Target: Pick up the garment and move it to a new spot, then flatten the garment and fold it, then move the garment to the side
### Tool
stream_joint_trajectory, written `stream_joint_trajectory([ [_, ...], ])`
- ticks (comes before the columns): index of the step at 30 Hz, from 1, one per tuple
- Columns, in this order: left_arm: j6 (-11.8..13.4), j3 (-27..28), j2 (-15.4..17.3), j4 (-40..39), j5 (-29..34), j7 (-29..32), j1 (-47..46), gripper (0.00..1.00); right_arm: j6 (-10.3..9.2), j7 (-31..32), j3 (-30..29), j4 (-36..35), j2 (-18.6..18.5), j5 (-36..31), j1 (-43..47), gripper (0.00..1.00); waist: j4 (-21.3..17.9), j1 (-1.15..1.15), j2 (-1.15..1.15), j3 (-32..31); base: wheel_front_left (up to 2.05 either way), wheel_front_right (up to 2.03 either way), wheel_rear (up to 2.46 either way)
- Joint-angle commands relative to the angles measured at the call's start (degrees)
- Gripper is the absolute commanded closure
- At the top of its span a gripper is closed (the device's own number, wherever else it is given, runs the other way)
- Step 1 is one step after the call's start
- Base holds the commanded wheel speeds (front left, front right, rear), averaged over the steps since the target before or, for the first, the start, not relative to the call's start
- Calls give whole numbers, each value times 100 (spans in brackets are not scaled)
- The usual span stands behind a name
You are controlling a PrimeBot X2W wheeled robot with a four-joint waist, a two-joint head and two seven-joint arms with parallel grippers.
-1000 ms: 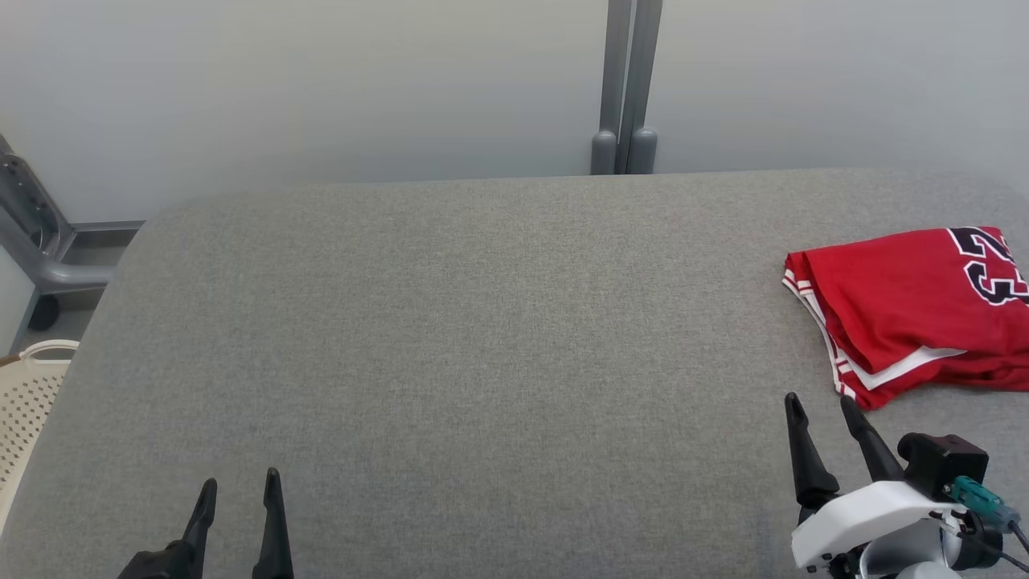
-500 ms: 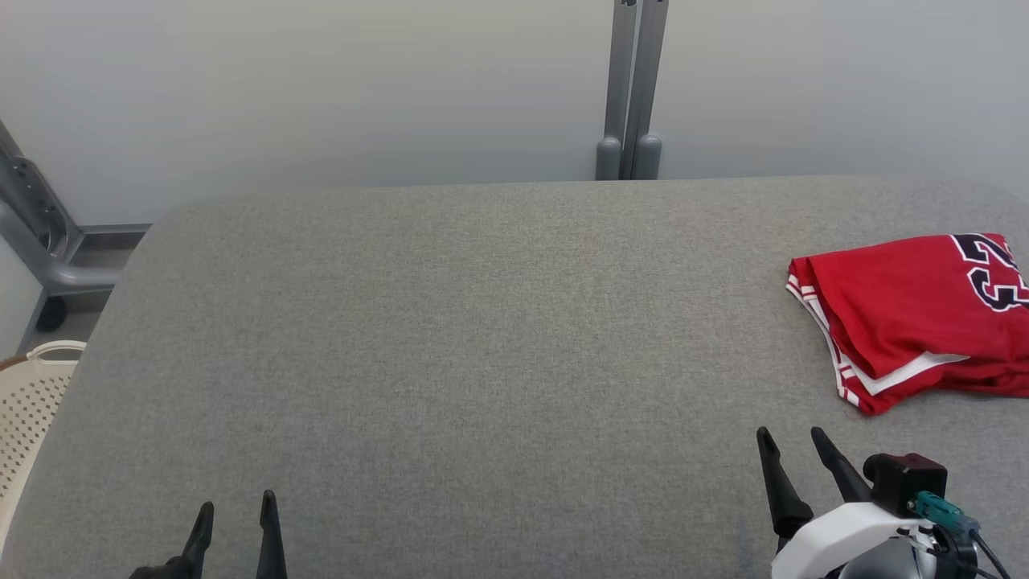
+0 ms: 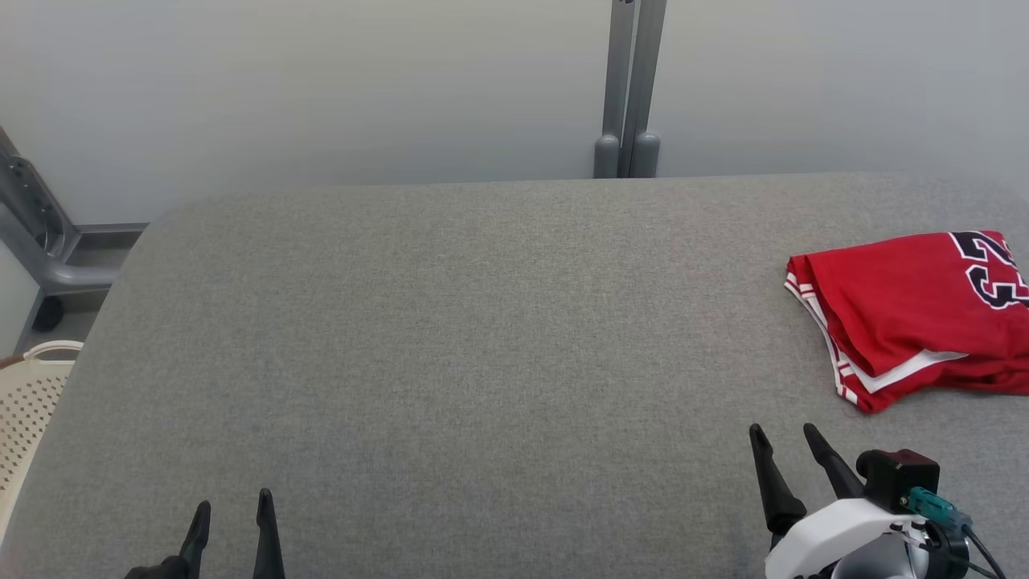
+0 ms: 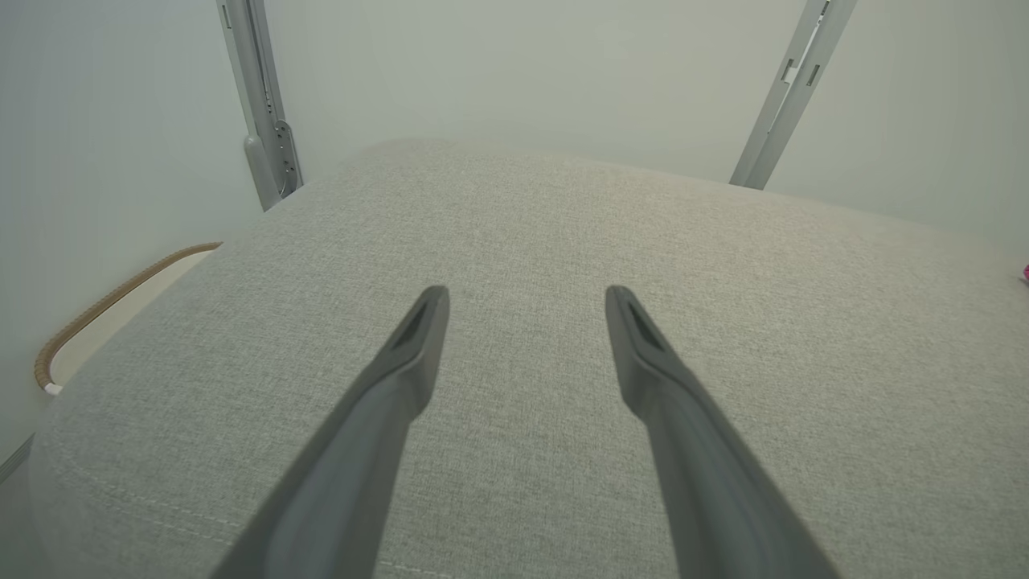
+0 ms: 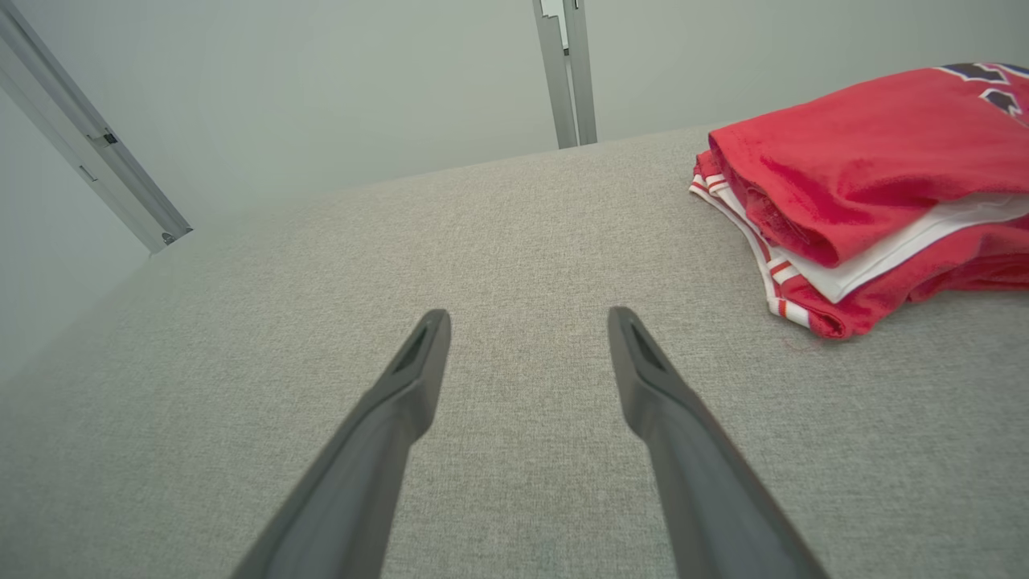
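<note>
Plainly the left gripper (image 3: 233, 498) and right gripper (image 3: 782, 429) gape wide, both empty. The folded garment (image 3: 900, 305) lies near, ahead-right of the right gripper, untouched.

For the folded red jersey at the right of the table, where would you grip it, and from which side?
Probably the near corner of the red jersey, where the striped hems stack into one thick edge. The open right gripper sits just short of it, so come in low from the robot's side, one finger under the stack, one above, pinching all layers.
</note>
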Motion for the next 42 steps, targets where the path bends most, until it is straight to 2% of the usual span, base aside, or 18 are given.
stream_joint_trajectory([
  [1, -22, 26, -16, -13, 10, -15, -33, 0, -2, 10, 6, 18, -12, -12, -25, 0, -7, 0, 0, 3, 0, 0, 0],
  [23, 87, 114, -56, -62, 57, -14, -47, 0, -1, 68, 66, -38, -12, 17, -16, 0, -9, 0, 0, 64, 0, 0, 0],
  [24, 63, 101, -61, -57, 27, 1, -18, 100, 0, 51, 63, -22, 0, 4, -1, 100, -9, 0, 0, 64, 0, 0, 0],
  [27, 61, 100, -105, 62, -20, 41, 0, 100, 0, 65, 46, 103, 16, 51, 42, 100, -10, 0, 0, 68, 0, 0, 0],
  [42, -121, 198, -209, 190, -1431, 412, -455, 100, 0, 374, -272, 85, 11, 1551, -159, 100, -23, 0, 0, 117, 0, 0, 0],
])
